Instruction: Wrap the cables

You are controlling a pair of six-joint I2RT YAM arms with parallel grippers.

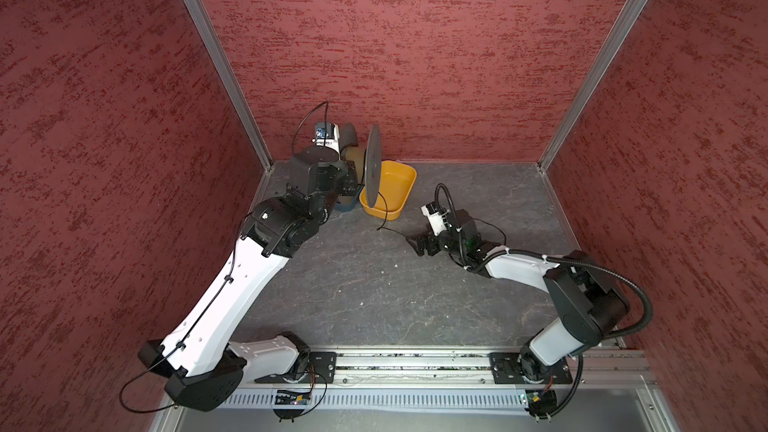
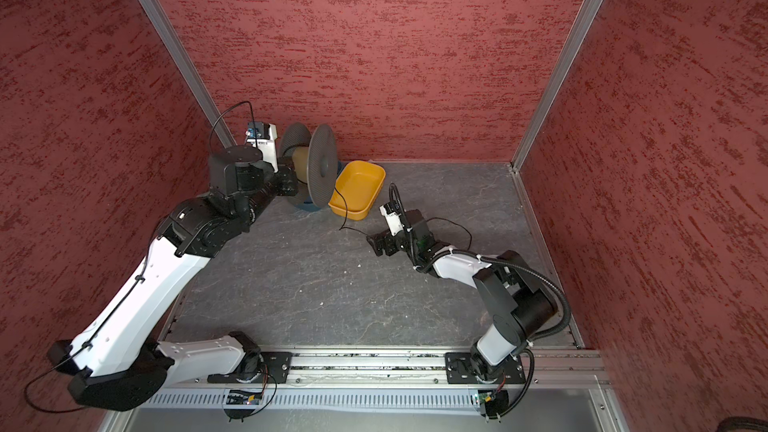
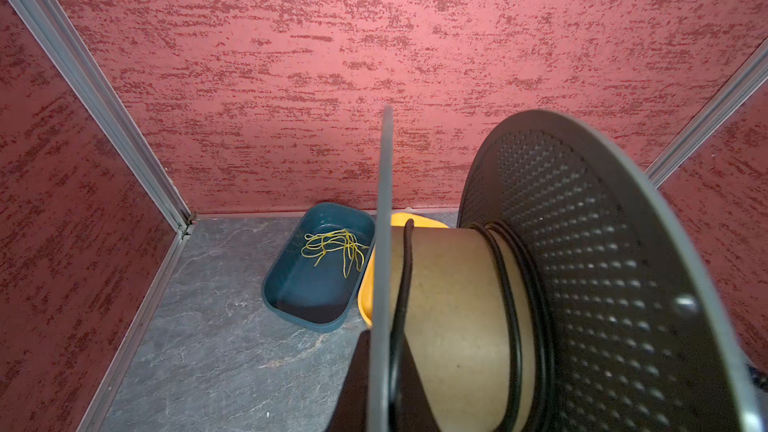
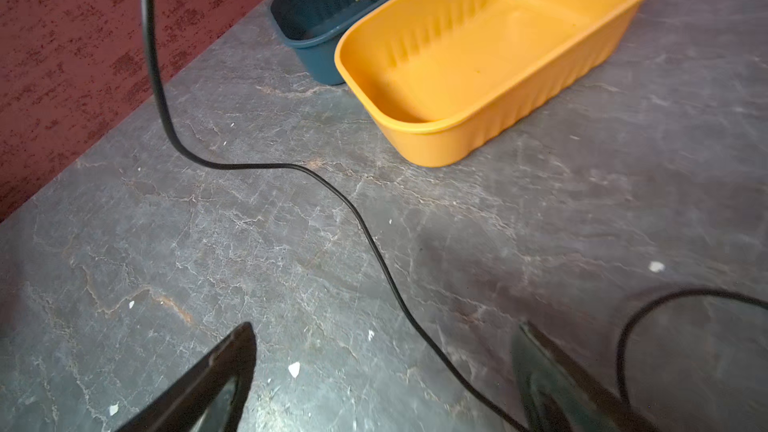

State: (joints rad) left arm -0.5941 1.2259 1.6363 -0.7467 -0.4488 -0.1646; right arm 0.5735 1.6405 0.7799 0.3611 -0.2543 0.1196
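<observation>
A grey spool [image 1: 372, 168] [image 2: 322, 170] with a brown core [image 3: 453, 305] is held up on edge near the back left corner. My left gripper [image 3: 382, 351] [image 2: 291, 182] is shut on one of its flanges. A few turns of the black cable [image 3: 513, 305] lie on the core. The cable [image 1: 384, 218] [image 2: 353, 230] drops from the spool to the table and runs to my right gripper [image 1: 417, 245] [image 2: 376, 245]. That gripper [image 4: 386, 328] hovers low and open. The cable [image 4: 365, 226] passes loose between its fingers.
An empty yellow tub [image 1: 395, 189] [image 2: 361, 180] [image 4: 498, 56] stands just right of the spool. Left of it is a blue tub [image 3: 316, 284] [image 4: 316, 22] holding yellow-green strands [image 3: 332, 245]. Red walls close the back and both sides. A metal rail [image 1: 415, 361] runs along the front.
</observation>
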